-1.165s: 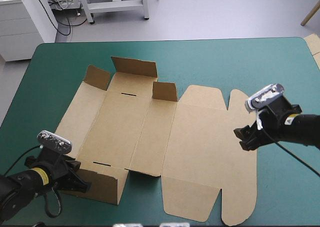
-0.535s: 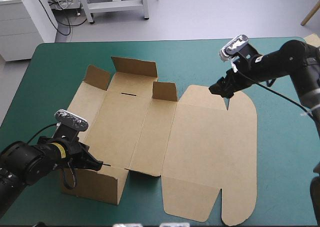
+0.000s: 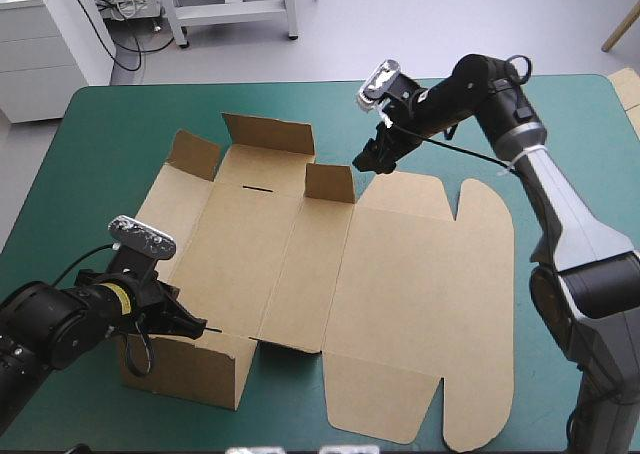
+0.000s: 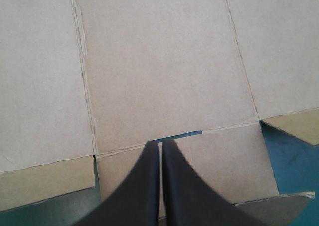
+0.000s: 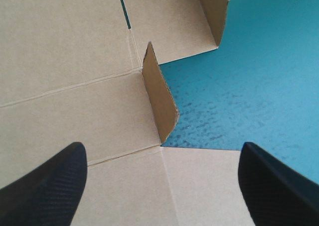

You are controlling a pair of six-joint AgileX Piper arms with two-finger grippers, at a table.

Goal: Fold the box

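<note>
Teal-green desk (image 3: pixel 110 124) fills the overhead view, and the brown box (image 3: pixel 250 264) lies spread across its middle, mostly a flat cut sheet. Lower left of the frame, the near wall (image 3: pixel 185 369) is up on its fold, and the left tool (image 3: pixel 200 327) has its tip at that wall's upper edge. Its own camera shows the left tool (image 4: pixel 160 149) with black fingers pressed together into one point, no board visible between them, a narrow slot (image 4: pixel 175 134) just ahead of the tip. Upper centre, the far wall (image 3: pixel 267 134) leans half raised, and right of it a small flap (image 3: pixel 330 182) stands upright at the sheet's far edge. A corner flap (image 3: pixel 193 154) stands tilted at the upper-left corner of the sheet. Right tool (image 3: pixel 370 159) hovers just up and right of the small flap. From its own camera the right tool (image 5: pixel 160 149) is wide apart and empty, the flap (image 5: pixel 160 99) standing edge-on ahead, midway between the fingers. Lid panel (image 3: pixel 420 274), right half of the frame, lies flat.

My read: early days, the wall-raising stage, left side hovering shut near one wall while the right lines up on the flap. Next move calls for a descent over the flap, then a gentle close or nudge to swing it inward along the far wall, without dragging the whole sheet. Loose board could slide with the left not holding it.
</note>
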